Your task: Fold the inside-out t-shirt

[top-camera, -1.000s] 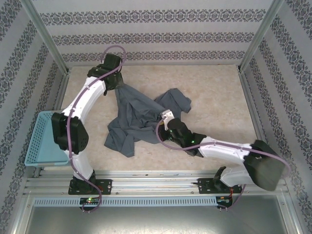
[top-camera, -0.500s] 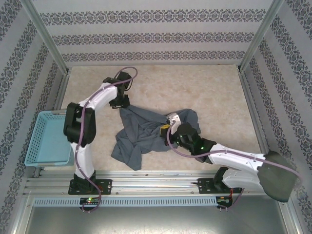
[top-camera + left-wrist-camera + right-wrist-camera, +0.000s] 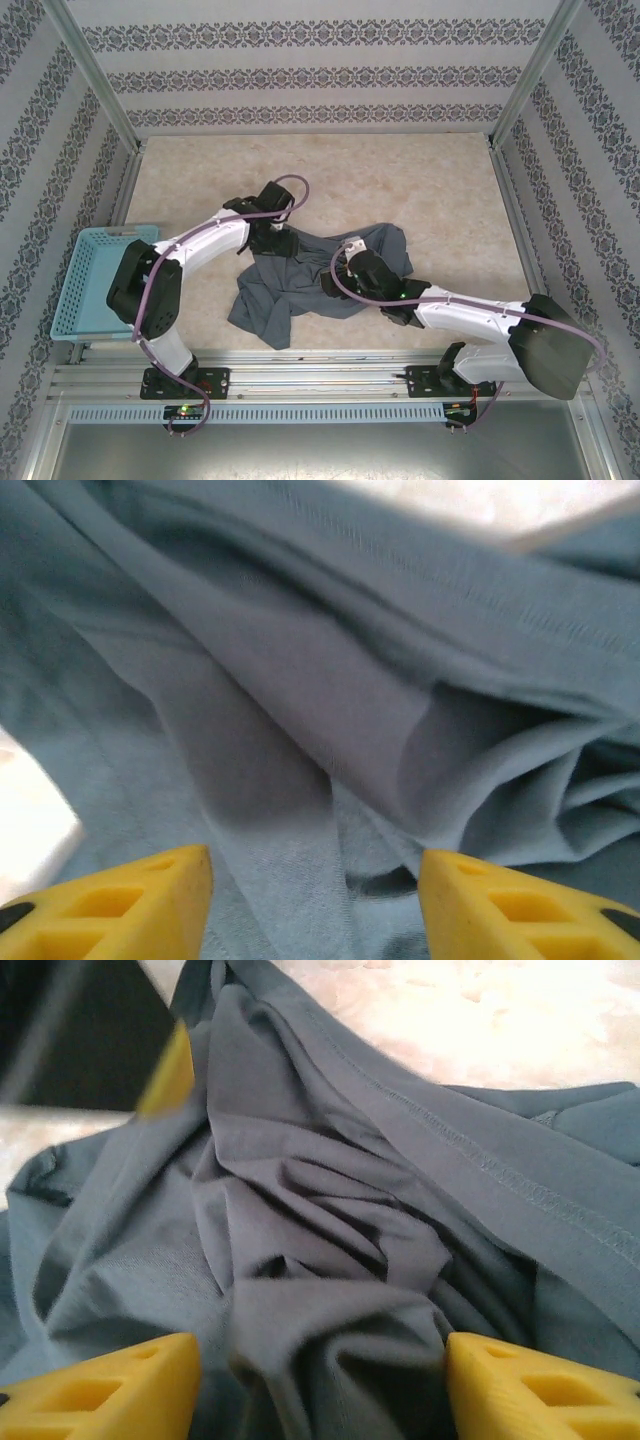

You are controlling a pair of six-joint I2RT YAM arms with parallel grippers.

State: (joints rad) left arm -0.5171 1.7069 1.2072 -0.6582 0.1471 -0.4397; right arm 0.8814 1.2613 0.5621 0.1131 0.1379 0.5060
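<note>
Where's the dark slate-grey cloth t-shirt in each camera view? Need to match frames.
Top external: dark slate-grey cloth t-shirt crumpled mid-frame.
Left wrist: t-shirt folds across the frame, hem upper right.
Right wrist: t-shirt bunched centre, hem slanting right.
Shared landmark: pale beige tabletop, along each wrist view's top edge.

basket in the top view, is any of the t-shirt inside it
No, the t-shirt lies crumpled on the table, well apart from the basket.
</note>
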